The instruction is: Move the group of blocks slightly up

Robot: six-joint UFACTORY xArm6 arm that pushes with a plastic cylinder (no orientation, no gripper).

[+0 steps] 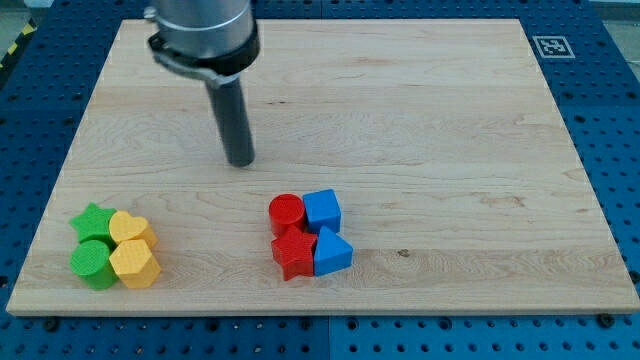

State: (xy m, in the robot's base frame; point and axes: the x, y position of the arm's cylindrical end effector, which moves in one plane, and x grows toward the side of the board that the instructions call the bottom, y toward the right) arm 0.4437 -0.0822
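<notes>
My tip (241, 161) rests on the wooden board (420, 110), left of centre. Below and to its right sits a tight cluster: a red cylinder (286, 212), a blue cube (322, 210), a red star-like block (294, 254) and a blue triangular block (332, 252). My tip is apart from this cluster, about a block's width above the red cylinder and to its left. At the view's bottom left sits a second cluster: a green star (92, 221), a yellow heart-like block (130, 229), a green cylinder (92, 262) and a yellow hexagonal block (134, 264).
The board lies on a blue perforated table (610, 120). A black-and-white marker tag (553, 46) sits at the board's top right corner. The arm's dark body (203, 30) hangs over the board's top left.
</notes>
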